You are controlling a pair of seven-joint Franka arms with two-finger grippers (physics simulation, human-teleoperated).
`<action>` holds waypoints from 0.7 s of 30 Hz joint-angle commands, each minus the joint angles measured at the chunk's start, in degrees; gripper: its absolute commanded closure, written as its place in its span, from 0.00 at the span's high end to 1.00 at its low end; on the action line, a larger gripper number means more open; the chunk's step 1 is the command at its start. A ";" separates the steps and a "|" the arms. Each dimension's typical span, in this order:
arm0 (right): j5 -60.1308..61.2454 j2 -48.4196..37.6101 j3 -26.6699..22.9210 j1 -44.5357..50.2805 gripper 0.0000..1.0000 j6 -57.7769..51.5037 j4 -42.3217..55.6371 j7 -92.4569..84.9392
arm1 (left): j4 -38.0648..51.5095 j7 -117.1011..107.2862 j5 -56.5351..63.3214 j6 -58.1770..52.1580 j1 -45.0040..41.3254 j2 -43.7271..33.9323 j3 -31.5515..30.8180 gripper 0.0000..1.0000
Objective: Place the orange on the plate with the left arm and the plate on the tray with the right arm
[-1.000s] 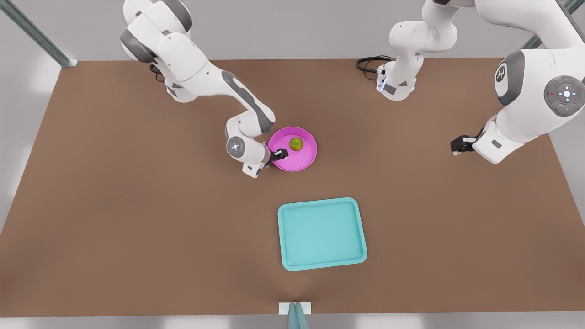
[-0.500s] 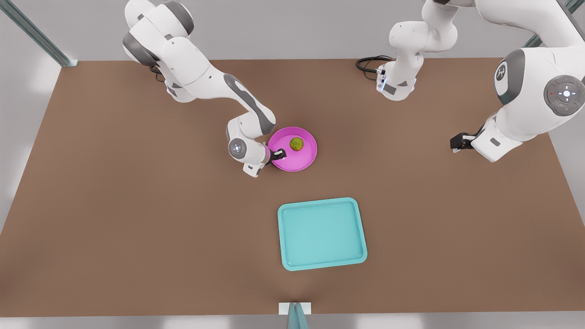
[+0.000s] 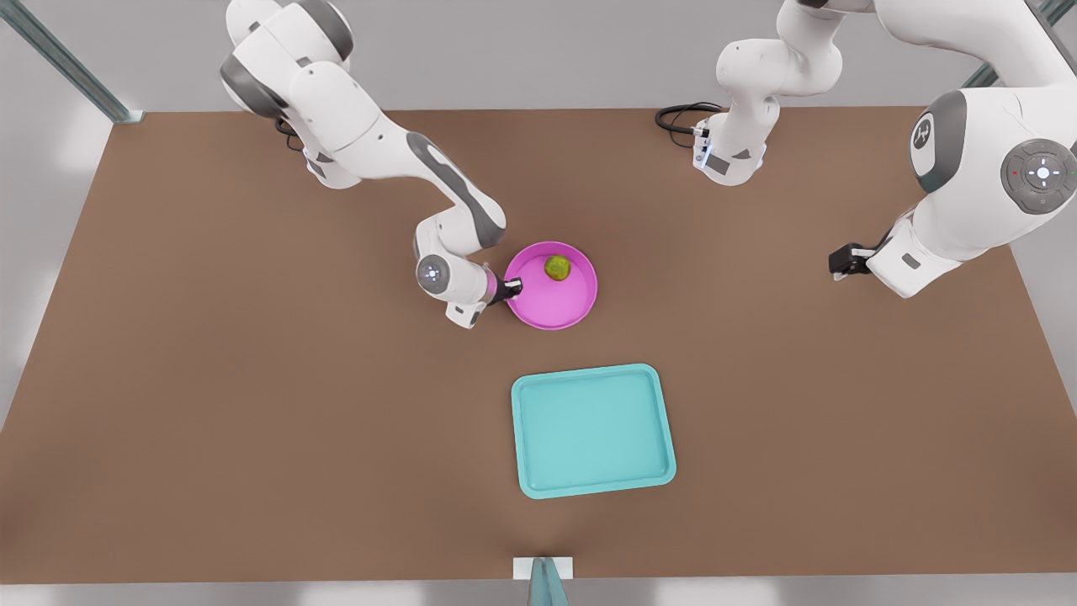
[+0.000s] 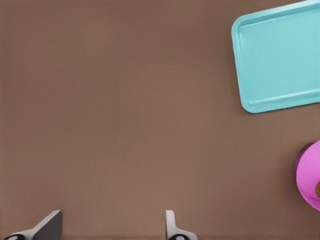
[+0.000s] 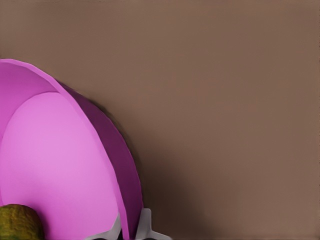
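At the centre of the front view, we see the plate [image 3: 551, 286] gripped at its rim by the right gripper [image 3: 511, 289], the one on the arm at the left of the frame. In the right wrist view its two fingers [image 5: 145, 226] sit either side of the raised rim, pinched shut on it, an edge grip that suits a shallow dish too wide to span. The orange [image 3: 557, 268] rests inside the plate, toward its upper edge, so we judge the first half of the task done. The tray [image 3: 592, 430] lies below the plate in the frame, well apart from it and with nothing in it; carrying the plate there is what remains, and we would keep it level so the orange does not roll out. At the right of the frame the left gripper [image 3: 844, 263] waits, well clear of the plate, jaws spread wide with nothing between them.
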 commanded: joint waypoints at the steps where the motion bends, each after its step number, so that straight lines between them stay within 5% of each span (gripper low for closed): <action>1: -0.25 -0.50 0.01 -0.19 0.21 -2.39 0.58 1.09 | 0.03 0.77 0.03 -0.10 -0.01 -0.10 0.00 1.00; 11: 0.36 4.07 -2.10 -6.26 0.21 -4.42 15.53 1.01 | -0.06 0.42 0.03 -0.10 0.08 0.08 0.09 1.00; 21: 0.45 23.84 -6.23 -5.20 0.21 -8.55 48.39 5.66 | 0.11 0.25 0.03 -0.19 -0.01 -0.01 0.09 1.00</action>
